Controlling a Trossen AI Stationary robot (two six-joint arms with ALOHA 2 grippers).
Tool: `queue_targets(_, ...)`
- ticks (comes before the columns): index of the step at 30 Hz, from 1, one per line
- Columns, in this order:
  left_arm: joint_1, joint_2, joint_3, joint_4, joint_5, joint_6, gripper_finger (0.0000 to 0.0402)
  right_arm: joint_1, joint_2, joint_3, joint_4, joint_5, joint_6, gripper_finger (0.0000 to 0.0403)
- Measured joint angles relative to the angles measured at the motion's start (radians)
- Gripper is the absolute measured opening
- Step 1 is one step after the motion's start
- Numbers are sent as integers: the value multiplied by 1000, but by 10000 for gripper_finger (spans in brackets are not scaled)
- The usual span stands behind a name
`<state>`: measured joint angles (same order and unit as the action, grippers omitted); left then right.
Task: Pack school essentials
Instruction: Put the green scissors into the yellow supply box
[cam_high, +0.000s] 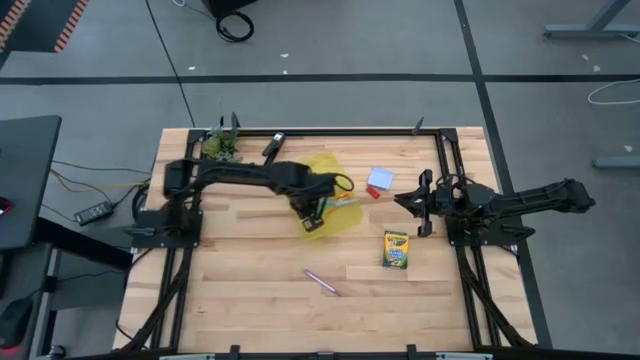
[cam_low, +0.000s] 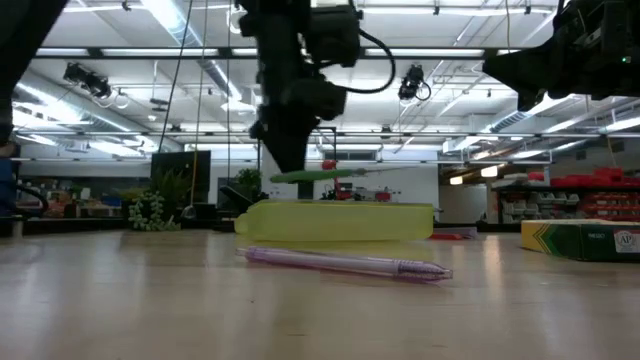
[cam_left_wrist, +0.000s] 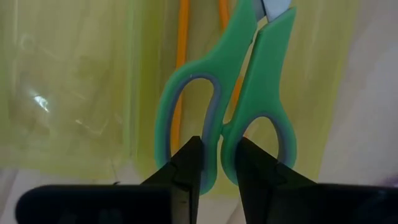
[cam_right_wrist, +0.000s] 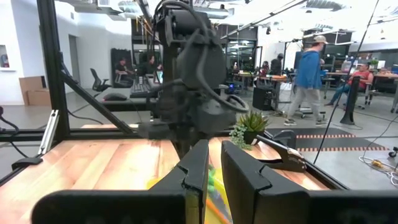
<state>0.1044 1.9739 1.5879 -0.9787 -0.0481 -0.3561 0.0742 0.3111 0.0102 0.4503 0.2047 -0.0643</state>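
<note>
I had the yellow translucent pouch (cam_high: 330, 205) lying flat at the middle of the wooden table (cam_high: 250, 300), and I took it as my landmark. The left arm reached over it from the far-left side; the right arm waited off to the pouch's right, its gripper (cam_high: 418, 203) with fingers nearly together and nothing between them.

The crayon box (cam_high: 396, 249) lay to the near right of the pouch, the pale blue notepad (cam_high: 381, 178) just beyond its far right corner with the tiny red eraser (cam_high: 374, 192) beside it, and the purple pen (cam_high: 323, 283) sat well to the near side of the pouch.

My left gripper (cam_left_wrist: 219, 163) was clamped on the green-handled scissors (cam_left_wrist: 239, 93), its fingers pinching the plastic between the two finger loops. In the low view the scissors hung roughly level, just above the pouch and clear of it. Their long axis ran straight away from the claw, blades leading, alongside the two orange pencils (cam_left_wrist: 182, 56) already showing through the yellow plastic.

I judged the next move hinged on that alignment: the blades had to go in lengthwise along the pencils, and the left arm was plainly the nearer one.
</note>
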Motion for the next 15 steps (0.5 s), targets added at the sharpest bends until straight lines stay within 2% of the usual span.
queue_targets(6,18,108,129,-63,16,-76,83,0,0,0,0,0,0,51)
queue_targets(15,-6,117,145,-86,39,-157,83,0,0,0,0,0,0,51)
